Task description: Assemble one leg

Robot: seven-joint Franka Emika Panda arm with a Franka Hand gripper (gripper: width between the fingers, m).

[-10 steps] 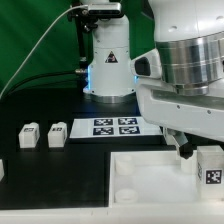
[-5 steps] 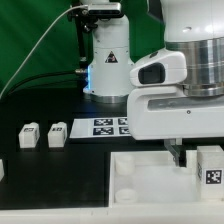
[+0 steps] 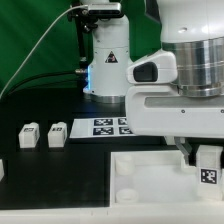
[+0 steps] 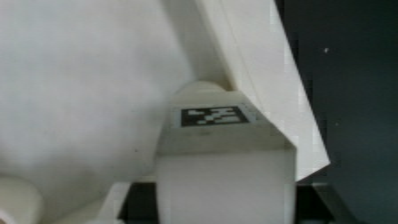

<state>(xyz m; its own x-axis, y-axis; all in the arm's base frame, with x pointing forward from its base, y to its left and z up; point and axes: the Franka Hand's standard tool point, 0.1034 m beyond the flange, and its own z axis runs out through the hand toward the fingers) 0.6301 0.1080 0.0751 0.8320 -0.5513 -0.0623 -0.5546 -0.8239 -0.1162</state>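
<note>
My gripper (image 3: pixel 200 158) is shut on a leg (image 3: pixel 208 166), a stubby white block with a square marker tag on its face. It holds the leg upright at the near right corner of the large white tray-like part (image 3: pixel 150 172). In the wrist view the leg (image 4: pixel 221 160) sits between the two dark fingers (image 4: pixel 135 203) of the gripper (image 4: pixel 217 205), its tag end against the tray part's raised rim (image 4: pixel 249 70). Whether the leg touches a socket is hidden.
Two loose legs (image 3: pixel 29 135) (image 3: pixel 56 134) stand on the black table at the exterior view's left, and a third (image 3: pixel 2 170) shows at the left edge. The marker board (image 3: pixel 112 126) lies behind the tray part. The arm's base (image 3: pixel 108 60) stands at the back.
The arm's wrist has swung toward the exterior view's left and lowered over the tray part. The held leg has shifted slightly left and stays at the same corner.
</note>
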